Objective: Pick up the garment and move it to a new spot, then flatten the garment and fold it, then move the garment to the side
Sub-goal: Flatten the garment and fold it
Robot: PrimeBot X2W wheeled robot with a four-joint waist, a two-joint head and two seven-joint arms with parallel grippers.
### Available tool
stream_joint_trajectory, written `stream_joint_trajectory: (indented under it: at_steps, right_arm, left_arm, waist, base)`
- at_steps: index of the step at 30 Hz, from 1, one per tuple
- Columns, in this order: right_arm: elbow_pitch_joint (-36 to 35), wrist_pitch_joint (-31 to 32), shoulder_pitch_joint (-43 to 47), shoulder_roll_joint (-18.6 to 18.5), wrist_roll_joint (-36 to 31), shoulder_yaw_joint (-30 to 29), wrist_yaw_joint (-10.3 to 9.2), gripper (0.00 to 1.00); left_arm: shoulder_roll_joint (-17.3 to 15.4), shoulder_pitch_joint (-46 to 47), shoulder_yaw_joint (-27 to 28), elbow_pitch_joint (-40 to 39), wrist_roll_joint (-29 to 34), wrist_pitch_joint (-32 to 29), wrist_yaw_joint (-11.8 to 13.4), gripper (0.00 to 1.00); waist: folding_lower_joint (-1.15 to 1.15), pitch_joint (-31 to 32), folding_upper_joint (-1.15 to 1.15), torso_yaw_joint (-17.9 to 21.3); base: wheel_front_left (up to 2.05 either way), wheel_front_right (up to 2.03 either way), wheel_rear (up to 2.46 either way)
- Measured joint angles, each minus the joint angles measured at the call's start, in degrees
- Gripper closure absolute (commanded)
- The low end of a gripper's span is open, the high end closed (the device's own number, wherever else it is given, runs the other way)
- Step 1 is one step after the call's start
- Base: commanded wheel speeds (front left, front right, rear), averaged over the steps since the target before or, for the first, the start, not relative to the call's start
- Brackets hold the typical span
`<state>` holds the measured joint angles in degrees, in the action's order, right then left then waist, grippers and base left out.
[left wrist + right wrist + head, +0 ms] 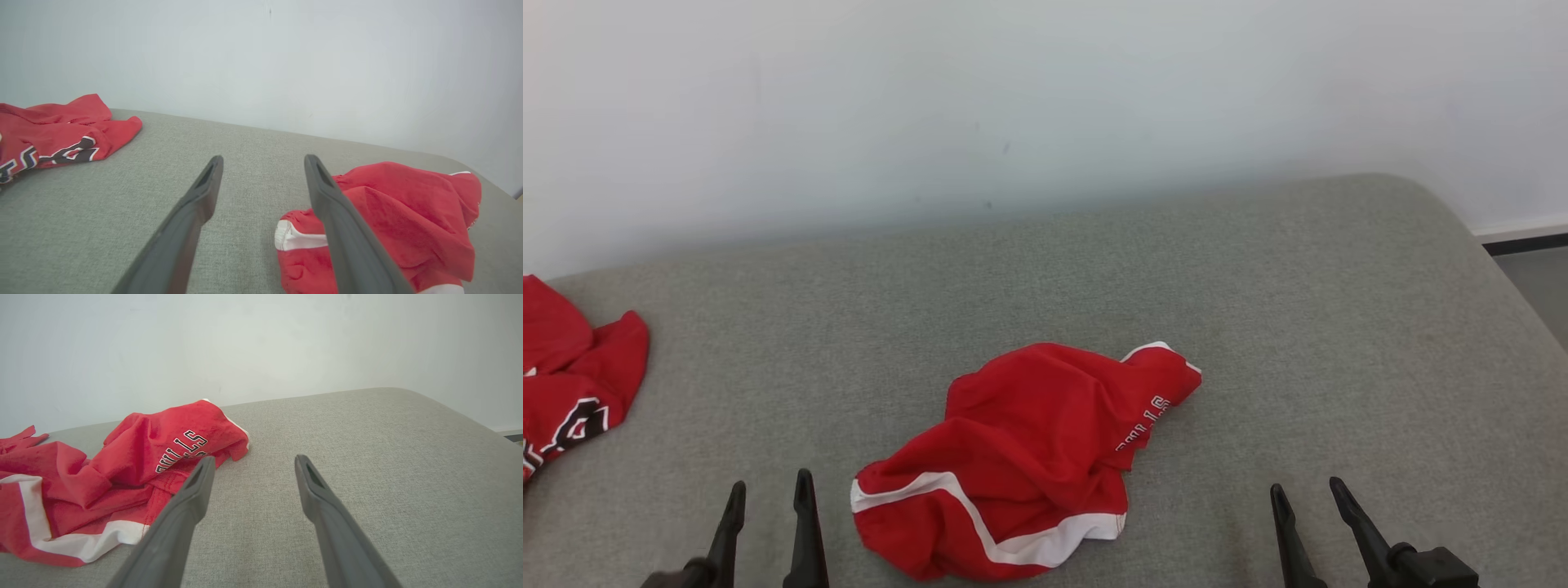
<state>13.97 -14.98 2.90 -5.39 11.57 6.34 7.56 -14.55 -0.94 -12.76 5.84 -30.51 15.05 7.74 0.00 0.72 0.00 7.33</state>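
Observation:
The garment (1021, 457) is a red pair of shorts with white trim and lettering, lying crumpled in a heap on the grey cushioned surface (1258, 327) near its front middle. In the left wrist view the garment (400, 216) lies just right of my fingers; in the right wrist view the garment (122, 477) lies to the left. My left gripper (769, 490) stands open at the lower left, a little left of the heap, holding nothing. My right gripper (1307, 492) stands open at the lower right, well apart from the cloth.
A second red garment (572, 376) with black and white lettering lies at the far left edge of the surface, also seen as the second red garment (57, 134). A pale wall (1013, 98) rises behind. The surface's rounded right edge drops to the floor (1535, 278).

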Motion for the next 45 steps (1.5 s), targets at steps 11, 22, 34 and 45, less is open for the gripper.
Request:
stream_joint_trajectory:
  at_steps: [11,22,34,45]
  right_arm:
    - [-0.01,0.0,0.74,0.15,-0.02,-0.36,0.0,0.0]
    - [0.83,0.02,1.71,0.25,-0.08,-0.1,0.0,0.0]
    - [1.6,5.02,1.33,0.78,2.56,0.83,0.0,0.0]
    - [6.39,20.42,-4.14,2.26,4.58,1.96,0.0,0.0]
  left_arm:
    - [9.44,-8.92,14.0,-2.55,13.63,0.0,-8.92,0.0]
    - [11.36,-10.28,19.46,-0.16,17.03,0.0,-12.82,0.0]
    - [11.59,-9.78,17.6,-1.78,17.81,0.0,-14.24,0.0]
    - [11.61,-9.31,15.02,-1.22,17.01,0.0,-13.93,0.0]
  waist:
    - [0.0,1.38,0.0,-2.83]
    - [0.0,2.79,0.0,-5.3]
    - [0.0,2.86,0.0,-6.64]
    - [0.0,1.59,0.0,-9.75]
  base:
    - [0.0,0.0,0.0]
    - [0.0,0.0,0.0]
    - [0.0,0.0,0.0]
    - [0.0,0.0,0.0]
